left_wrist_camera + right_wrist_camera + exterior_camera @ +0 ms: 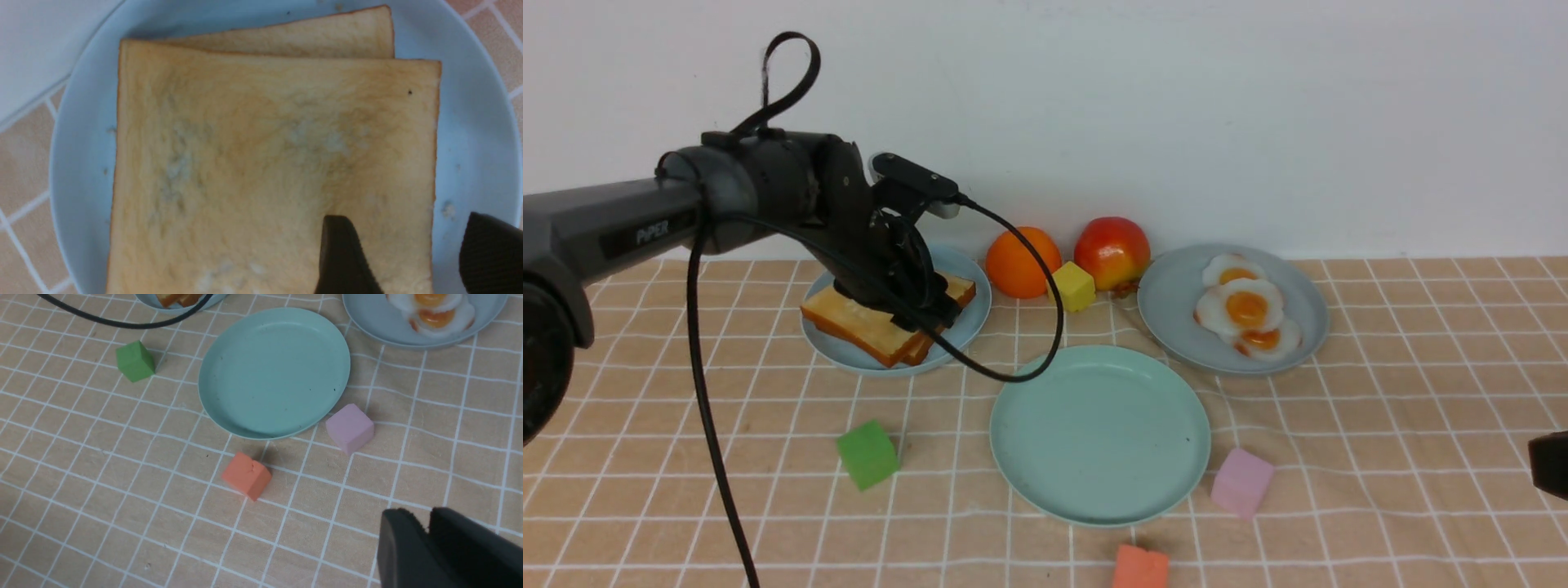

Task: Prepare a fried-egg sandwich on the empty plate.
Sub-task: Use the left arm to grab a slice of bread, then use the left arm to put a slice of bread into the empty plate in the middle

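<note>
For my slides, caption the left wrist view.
Open left gripper at the edge of the top toast slice, second slice beneath, on a blue plate.

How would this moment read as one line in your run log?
left tool: open, over top toast slice on light-blue plate | mint-green plate: empty | fried eggs: on grey-blue plate

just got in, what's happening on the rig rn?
Left tool is down at the toast slices on the light-blue plate, jaws open, one finger over the top slice and the other past its edge; nothing is gripped. The mint-green plate has nothing on it. The fried eggs sit on the grey-blue plate. Right tool hangs well above the cloth, jaws close together, holding nothing.
</note>
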Robot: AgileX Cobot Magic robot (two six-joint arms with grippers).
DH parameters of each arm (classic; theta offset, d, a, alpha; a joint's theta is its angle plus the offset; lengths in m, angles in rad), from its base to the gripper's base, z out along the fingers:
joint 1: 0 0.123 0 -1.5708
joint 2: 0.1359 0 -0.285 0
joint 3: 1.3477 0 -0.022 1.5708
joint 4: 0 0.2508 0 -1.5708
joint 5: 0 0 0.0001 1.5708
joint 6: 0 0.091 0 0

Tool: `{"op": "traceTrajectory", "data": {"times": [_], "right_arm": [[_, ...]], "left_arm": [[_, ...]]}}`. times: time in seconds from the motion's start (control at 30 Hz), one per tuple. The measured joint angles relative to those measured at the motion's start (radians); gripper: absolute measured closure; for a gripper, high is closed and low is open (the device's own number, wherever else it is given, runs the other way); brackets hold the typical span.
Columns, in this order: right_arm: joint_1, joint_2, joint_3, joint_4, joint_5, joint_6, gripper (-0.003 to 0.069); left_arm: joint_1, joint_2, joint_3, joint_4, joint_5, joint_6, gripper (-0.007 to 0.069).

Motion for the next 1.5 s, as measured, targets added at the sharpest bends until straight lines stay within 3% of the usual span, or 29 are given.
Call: {"op": "traceTrajectory", "data": {"times": [0.13,0.37,0.53,0.57,0.7,1.03,1.27,1.3,1.5], "right_arm": [[0.0,0.0,0.0,0.0,0.0,0.0,0.0541],[0.0,0.0,0.0,0.0,0.005,0.0,0.0541],[0.0,0.0,0.0,0.0,0.021,0.0,0.0541],[0.0,0.0,0.0,0.0,0.027,0.0,0.0539],[0.0,0.0,0.0,0.0,0.042,0.001,0.0536],[0.0,0.0,0.0,0.001,0.069,0.001,0.0532],[0.0,-0.001,0.0,-0.009,0.09,0.001,0.0532],[0.0,-0.007,0.0,-0.02,0.093,0.001,0.0532],[0.0,-0.077,0.0,-0.061,0.101,0.001,0.0532]], "left_arm": [[0.0,0.013,0.0,-0.003,-0.014,0.081,0.0228],[0.0,0.039,-0.001,-0.005,-0.048,0.104,0.0239],[0.0,0.043,-0.007,-0.003,-0.044,0.082,0.0336],[0.0,0.044,-0.008,-0.005,-0.036,0.072,0.0414],[-0.001,0.033,-0.009,-0.007,-0.009,0.066,0.0589],[-0.033,-0.097,-0.009,0.002,0.07,0.046,0.0619],[-0.255,-0.265,0.004,0.009,0.153,-0.062,0.0631],[-0.33,-0.268,0.018,0.01,0.162,-0.082,0.0631],[-0.477,-0.201,0.068,0.095,0.134,-0.154,0.0631]]}}
